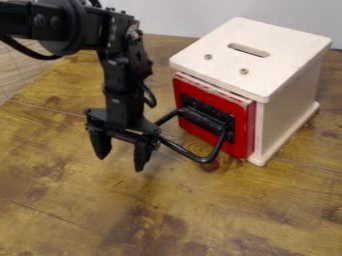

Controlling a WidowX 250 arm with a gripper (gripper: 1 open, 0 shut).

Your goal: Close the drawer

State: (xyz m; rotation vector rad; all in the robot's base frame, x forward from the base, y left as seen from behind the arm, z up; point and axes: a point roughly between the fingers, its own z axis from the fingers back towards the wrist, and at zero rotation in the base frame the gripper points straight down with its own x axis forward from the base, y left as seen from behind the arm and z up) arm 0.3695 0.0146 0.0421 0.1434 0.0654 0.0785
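Note:
The red drawer (207, 117) sits in the front of a cream-white cube cabinet (261, 70), sticking out only slightly, with a black front plate and a large black loop handle (194, 140) reaching toward the lower left. My black gripper (119, 154) hangs just left of the handle's outer end, fingers pointing down at the wooden table. The fingers stand apart with nothing between them. One fingertip (139, 163) is close beside the loop; I cannot tell if it touches.
The wooden table (80, 215) stretches in front and to the left. My arm (80, 30) comes in from the upper left. The cabinet has a slot in its top (249, 48).

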